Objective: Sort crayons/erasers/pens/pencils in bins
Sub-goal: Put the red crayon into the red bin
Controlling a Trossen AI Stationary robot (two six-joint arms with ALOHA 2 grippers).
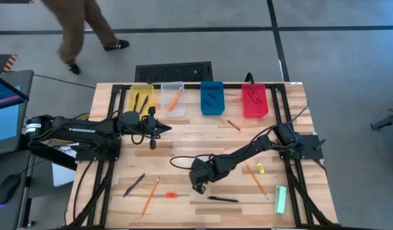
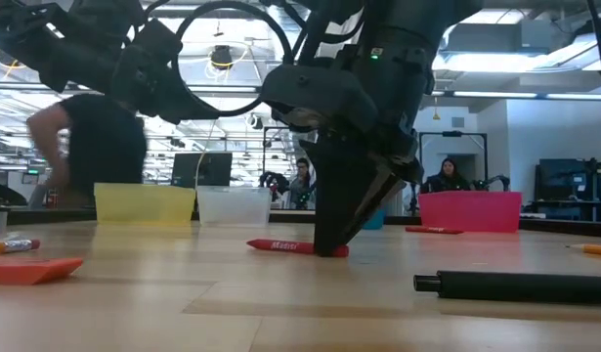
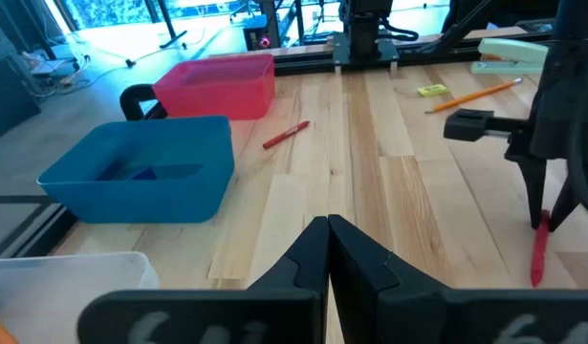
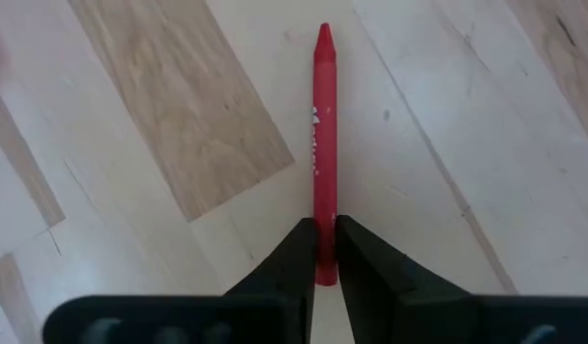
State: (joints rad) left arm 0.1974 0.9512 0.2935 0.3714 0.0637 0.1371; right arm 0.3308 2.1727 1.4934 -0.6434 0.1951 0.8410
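Note:
A red crayon (image 4: 323, 124) lies on the table near its front middle, and my right gripper (image 4: 323, 250) is shut on it, reaching in from the right (image 1: 199, 185). My left gripper (image 3: 328, 250) is shut on nothing and hovers at the left (image 1: 153, 130), in front of the bins. Along the far edge stand the yellow bin (image 1: 141, 97), the clear bin (image 1: 173, 98), the blue bin (image 1: 212, 98) and the red bin (image 1: 254, 101). A second crayon (image 1: 233, 124) lies in front of the blue and red bins. My right gripper pinches the crayon near its blunt end (image 4: 324, 237) between its two fingers, one on each long side. The fingers (image 2: 339, 220) come steeply from above. The crayon (image 2: 280, 245) lies flat on the table, its pointed end sticking out past the fingertips.
On the near part of the table lie a black pen (image 1: 223, 199), a red-orange eraser (image 1: 170, 194), an orange pencil (image 1: 149, 195) and a purple pen (image 1: 133, 185). To the right are another pencil (image 1: 255, 179), a yellow eraser (image 1: 261, 168) and a pale green bar (image 1: 280, 199). A person (image 1: 81, 29) walks beyond the table.

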